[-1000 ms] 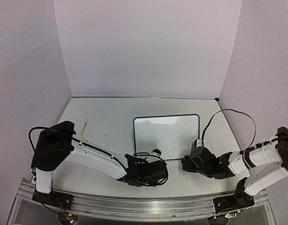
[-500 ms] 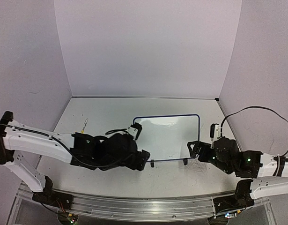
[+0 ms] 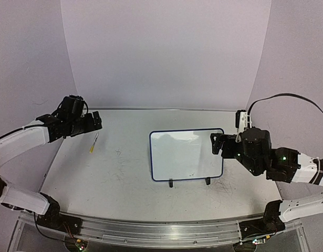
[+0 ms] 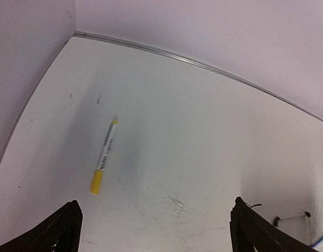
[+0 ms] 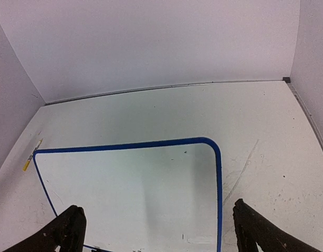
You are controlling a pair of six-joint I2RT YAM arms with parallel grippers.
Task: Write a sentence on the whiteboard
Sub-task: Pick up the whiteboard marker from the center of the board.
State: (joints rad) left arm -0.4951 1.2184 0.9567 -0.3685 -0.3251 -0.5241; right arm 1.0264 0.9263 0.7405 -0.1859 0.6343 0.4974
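Note:
The whiteboard [image 3: 186, 155] lies flat at mid-table, white with a blue frame and two black feet toward the near edge. Its face looks blank and the sentence is out of view. My right gripper [image 3: 218, 143] hangs open above the board's right edge; in the right wrist view the whiteboard [image 5: 135, 194] fills the space between the spread right gripper [image 5: 158, 231] fingers. My left gripper [image 3: 96, 122] is open at the far left, just beyond a yellow-capped marker [image 3: 93, 143]. In the left wrist view the marker [image 4: 105, 156] lies ahead of the left gripper [image 4: 156, 231], apart from it.
Lilac walls close the table at the back and both sides. Grey scribble marks [image 3: 227, 186] stain the tabletop near the board's right foot and a few more [image 4: 174, 202] lie ahead of the left gripper. A black cable [image 3: 279, 100] loops over the right arm.
Both arms rose from low by the near edge. The left swung out to the far left over the marker, the right moved up beside the board. Both grippers opened wider.

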